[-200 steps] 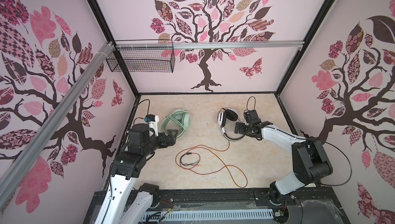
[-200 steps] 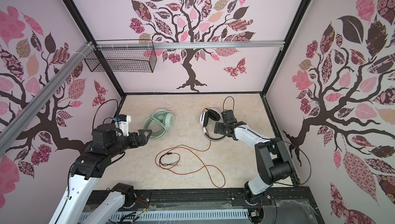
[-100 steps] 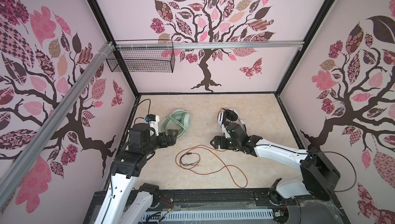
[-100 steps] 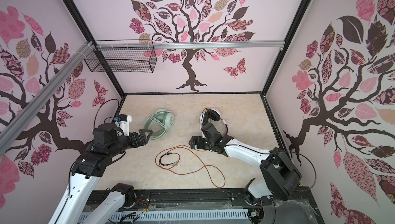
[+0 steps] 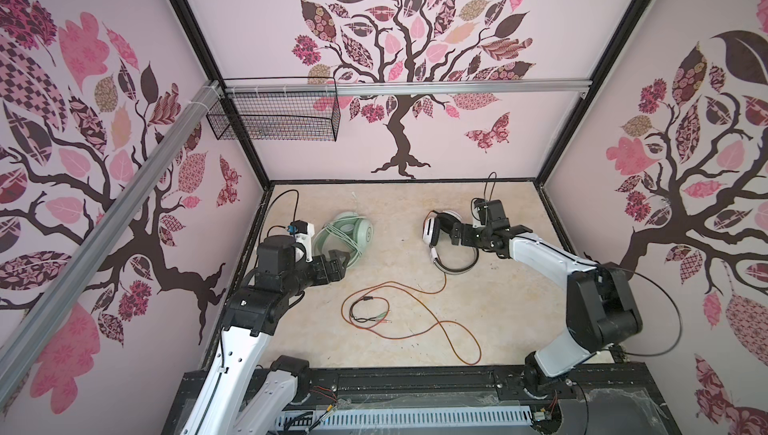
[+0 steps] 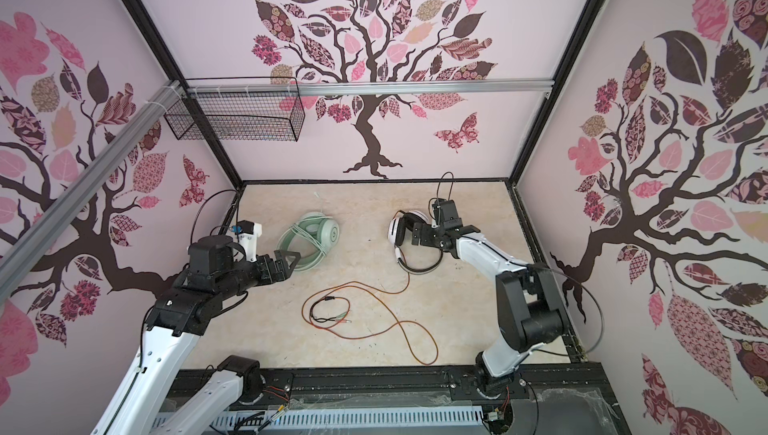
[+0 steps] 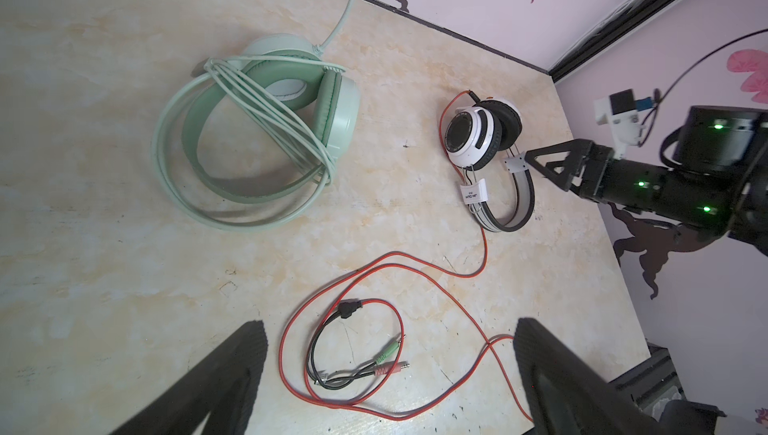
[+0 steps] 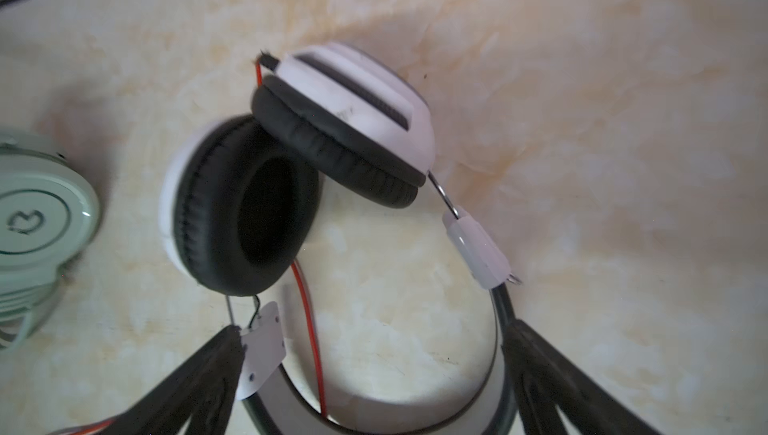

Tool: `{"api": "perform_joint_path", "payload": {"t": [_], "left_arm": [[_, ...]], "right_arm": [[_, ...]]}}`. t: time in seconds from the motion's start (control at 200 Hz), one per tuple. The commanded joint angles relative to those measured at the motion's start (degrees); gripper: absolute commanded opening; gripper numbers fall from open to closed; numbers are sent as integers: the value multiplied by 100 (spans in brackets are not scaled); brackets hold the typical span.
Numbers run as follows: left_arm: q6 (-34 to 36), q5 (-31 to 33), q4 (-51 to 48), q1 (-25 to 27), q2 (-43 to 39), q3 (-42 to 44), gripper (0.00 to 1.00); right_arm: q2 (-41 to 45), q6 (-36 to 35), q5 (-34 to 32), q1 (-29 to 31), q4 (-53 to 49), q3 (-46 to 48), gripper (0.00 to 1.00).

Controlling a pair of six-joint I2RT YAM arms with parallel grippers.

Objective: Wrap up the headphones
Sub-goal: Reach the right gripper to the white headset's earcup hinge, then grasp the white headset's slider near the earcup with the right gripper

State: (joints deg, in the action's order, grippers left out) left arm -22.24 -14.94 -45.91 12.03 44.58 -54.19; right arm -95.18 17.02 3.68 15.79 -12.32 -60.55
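Two headsets on the table, both grippers open wide.
Wire basket on the back rail: looks empty through the mesh. Mint-green headset lies cable-wound near the left gripper, fingers spread. Right gripper, fingers spread, straddles the band of the white-and-black headset; contact unclear, view blurred. Orange-red cable trails loose.

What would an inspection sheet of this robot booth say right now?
Surface: beige marble-look tabletop, lightly scuffed.
Job's things: mint-green headset, pale cable wound round it; white-and-black headset, unwrapped.
Clutter: nothing seen.
Pincers: left pincer open, empty, near the mint-green headset; right pincer open, astride the white-and-black headset's band.
Cables: orange-red cable sprawled in loose loops, ending in green and pink plugs.
Surroundings: pink walls with tree decals; wire basket hanging on a rail.
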Motion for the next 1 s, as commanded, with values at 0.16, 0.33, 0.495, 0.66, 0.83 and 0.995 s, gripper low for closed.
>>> {"api": "perform_joint_path", "payload": {"t": [0.16, 0.33, 0.495, 0.66, 0.83, 0.995], "left_arm": [[53, -19, 99, -25, -173, 130, 97], [62, -58, 92, -17, -134, 129, 96], [64, -77, 100, -19, -125, 137, 96], [79, -97, 93, -19, -97, 133, 96], [71, -88, 94, -19, -98, 131, 96], [83, -80, 91, -19, -72, 131, 96]], "right_arm": [[-801, -511, -661, 29, -367, -668, 99], [-533, -525, -900, 29, -185, -492, 99], [-515, -506, -892, 24, 26, -448, 99], [-934, -580, -940, 22, -25, -733, 98], [-1356, -621, -636, 21, -108, -968, 95], [-1352, -561, -521, 25, -74, -894, 87]]}}
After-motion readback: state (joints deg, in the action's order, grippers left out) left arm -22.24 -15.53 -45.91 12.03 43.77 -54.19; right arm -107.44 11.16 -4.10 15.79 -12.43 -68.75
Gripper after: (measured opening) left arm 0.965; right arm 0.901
